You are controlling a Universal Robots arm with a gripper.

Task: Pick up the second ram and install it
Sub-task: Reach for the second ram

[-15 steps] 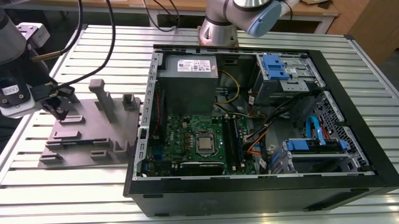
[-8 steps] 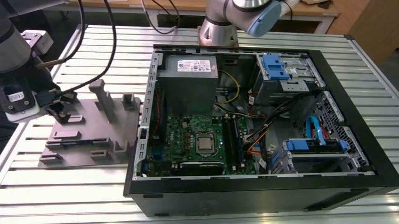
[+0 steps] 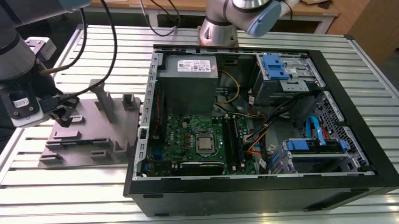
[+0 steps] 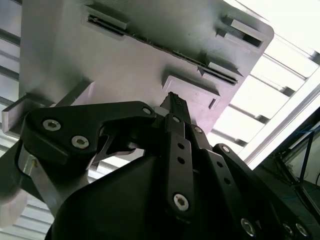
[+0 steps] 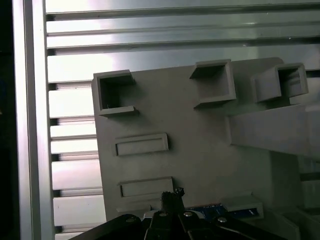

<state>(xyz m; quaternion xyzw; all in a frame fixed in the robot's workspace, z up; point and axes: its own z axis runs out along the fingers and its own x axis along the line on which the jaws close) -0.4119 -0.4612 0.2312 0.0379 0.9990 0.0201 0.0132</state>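
Hovering gripper (image 4: 171,100): pinched shut on nothing, from what I see
Fixture plate (image 4: 100,55): second ram (image 4: 160,47) sits in its slot
PC case (image 3: 249,192): motherboard (image 3: 187,133) inside

Second ram (image 4: 165,50) edge-up in fixture (image 4: 125,70)

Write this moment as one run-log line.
gripper shut, empty | over grey fixture plate | second ram in plate slot, not picked
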